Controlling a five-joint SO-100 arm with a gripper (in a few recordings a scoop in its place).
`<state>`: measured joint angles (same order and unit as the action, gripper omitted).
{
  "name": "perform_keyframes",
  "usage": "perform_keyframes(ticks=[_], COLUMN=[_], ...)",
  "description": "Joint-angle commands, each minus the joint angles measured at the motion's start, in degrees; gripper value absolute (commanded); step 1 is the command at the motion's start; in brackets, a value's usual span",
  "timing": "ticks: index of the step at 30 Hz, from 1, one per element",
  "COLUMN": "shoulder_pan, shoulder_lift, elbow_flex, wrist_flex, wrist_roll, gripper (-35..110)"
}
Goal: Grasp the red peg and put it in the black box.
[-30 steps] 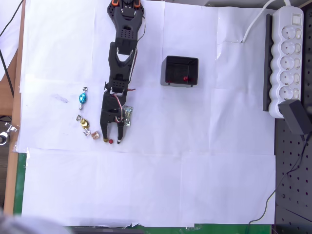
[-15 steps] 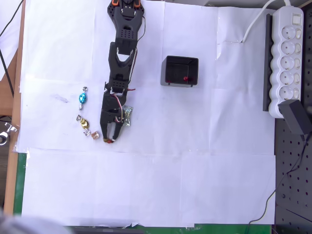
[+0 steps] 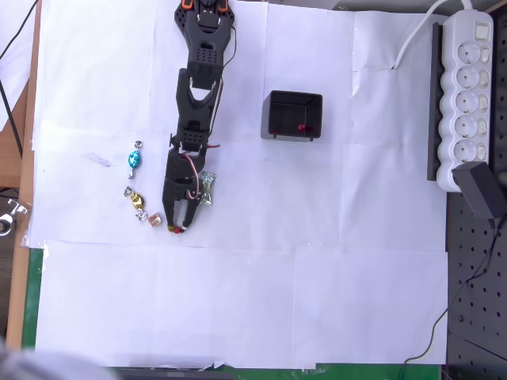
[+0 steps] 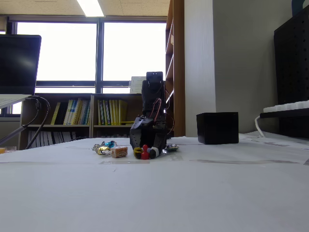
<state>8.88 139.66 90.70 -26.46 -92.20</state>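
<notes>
The tiny red peg [image 3: 180, 229] lies on the white paper, pinched between the tips of my black gripper [image 3: 179, 228], which points down the overhead picture. In the fixed view the red peg [image 4: 144, 153] shows upright between the fingertips of my gripper [image 4: 145, 153], resting on the table. The black box [image 3: 266, 115] stands up and to the right of the gripper, about a hand's reach away. Another small red dot [image 3: 301, 127] lies inside it. In the fixed view the black box [image 4: 217, 127] sits behind and to the right.
Wrapped candies lie just left of the gripper: a blue one [image 3: 133, 160], a gold one [image 3: 136, 198] and a pinkish-gold one [image 3: 154, 218]. A silver-green candy [image 3: 207, 188] sits against the gripper's right side. A white power strip [image 3: 467, 103] runs along the right edge.
One second ago the fingers stood open around the red peg. They have since closed on it. The arm has stayed in place.
</notes>
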Motion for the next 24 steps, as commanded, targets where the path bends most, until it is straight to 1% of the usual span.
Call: perform_keyframes(ticks=[1,9,18,24], shoulder_pan=[-0.2,-1.1,-1.7,-4.2], shoulder_lift=[-10.5,-21.4,-37.1,-48.2], elbow_flex=[2.2,1.5,1.3,-2.0], wrist_flex=[11.0,25.6,53.6,65.7], wrist_roll=[1.9,5.8,10.0,14.0], gripper=[0,0,0,0])
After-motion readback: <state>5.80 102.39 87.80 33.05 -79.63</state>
